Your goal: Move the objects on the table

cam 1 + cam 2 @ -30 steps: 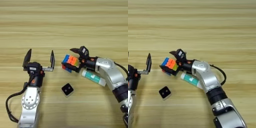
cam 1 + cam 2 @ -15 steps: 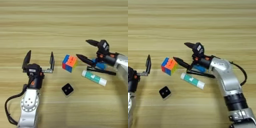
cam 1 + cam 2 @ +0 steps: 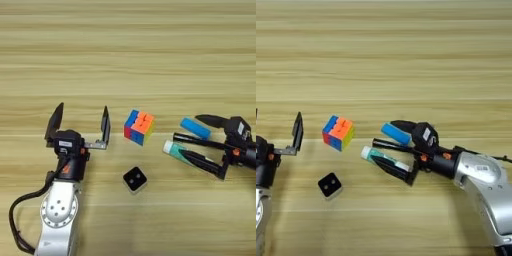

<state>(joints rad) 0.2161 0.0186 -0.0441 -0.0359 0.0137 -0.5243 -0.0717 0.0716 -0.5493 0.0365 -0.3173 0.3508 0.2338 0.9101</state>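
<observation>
The light wood counter point(image 3: 128, 50) fills the frame. The left gripper point(image 3: 80, 123) stands at lower left, its fingers wide open and empty. The right gripper point(image 3: 397, 150) sits at middle right, fingers open around the white-and-teal glue stick point(image 3: 383, 157) and thin black pen point(image 3: 391, 145). The puzzle cube point(image 3: 139, 127) lies in the middle. The blue bar point(image 3: 195, 128) lies right of it. The small black cube point(image 3: 135, 179) sits below.

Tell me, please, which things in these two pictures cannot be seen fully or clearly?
- Glue stick: in both views the right gripper covers its far end.
- Pen: in both views its right end runs under the right gripper.
- Left gripper: the right eye view's left edge cuts it; one finger shows.
- Right arm: the left eye view's right edge cuts it behind the gripper.
</observation>
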